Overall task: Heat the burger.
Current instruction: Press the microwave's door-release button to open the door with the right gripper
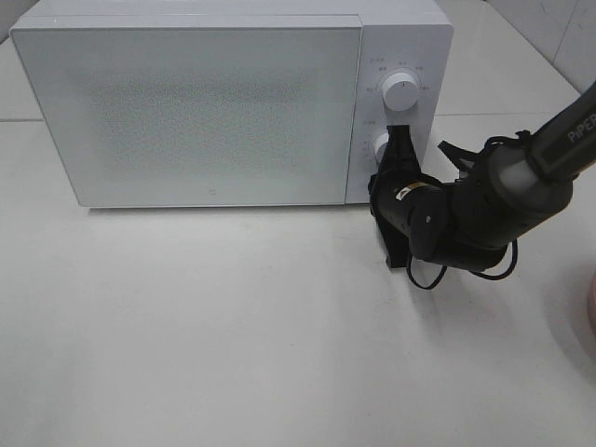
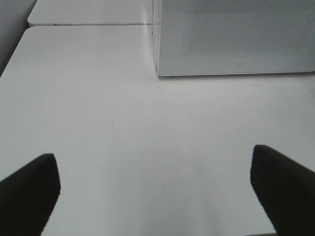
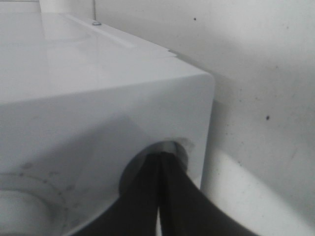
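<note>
The burger shows in none of the three views, so where it lies cannot be told; the microwave (image 1: 205, 112) stands with its frosted door shut flat across the front. In the high view the microwave fills the 12 o'clock part of the white bench (image 1: 233, 335), and its control strip with two round dials runs down its 3 o'clock side, the upper knob (image 1: 401, 90) directly above the lower knob (image 1: 380, 145). The right end effector (image 1: 399, 140) reaches in from 3 o'clock on a dark arm, and its two black fingers are pressed together with no visible gap, tips pressing the door button below the lower knob. The right wrist view shows the same closed fingers (image 3: 147, 196) meeting at a point in the round recess of that button. They grip no part of the knob. A thin pinkish sliver (image 1: 592, 312) sits at the 4 o'clock edge of the bench. The left end effector (image 2: 152, 157) is spread wide, holding nothing, its fingers (image 2: 29, 191) above bare bench near the microwave's front corner.
</note>
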Robot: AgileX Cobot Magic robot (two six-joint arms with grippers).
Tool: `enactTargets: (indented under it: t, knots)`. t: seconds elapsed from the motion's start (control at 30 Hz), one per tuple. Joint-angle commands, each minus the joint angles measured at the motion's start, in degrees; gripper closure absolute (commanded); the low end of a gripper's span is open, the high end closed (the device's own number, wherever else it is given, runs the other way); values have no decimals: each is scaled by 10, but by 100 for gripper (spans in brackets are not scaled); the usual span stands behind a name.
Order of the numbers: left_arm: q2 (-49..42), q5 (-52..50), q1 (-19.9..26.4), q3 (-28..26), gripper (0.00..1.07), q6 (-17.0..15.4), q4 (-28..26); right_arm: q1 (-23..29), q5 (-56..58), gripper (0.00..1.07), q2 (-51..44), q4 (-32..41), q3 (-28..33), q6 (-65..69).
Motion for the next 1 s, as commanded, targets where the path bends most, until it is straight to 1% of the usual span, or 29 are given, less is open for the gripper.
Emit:
enactTargets:
  t: [0.03,0.27,0.7,0.9,1.0]
  knots:
    - [-13,-5,-2,1,6,-1,-2,-13,-76,105,5,-16,-52,-13]
    - [-13,-5,-2,1,6,-1,-2,-13,-88,105,5,-16,-51,-14]
    - [-13,-5,-2,1,6,-1,-2,-11,-33,106,-1,-18,-51,-20]
    - [-13,-5,-2,1,6,-1,-2,-11,-28,105,-1,-18,-51,-20]
    - [-13,-5,-2,1,6,-1,-2,-11,-30,107,-2,-21,-49,-20]
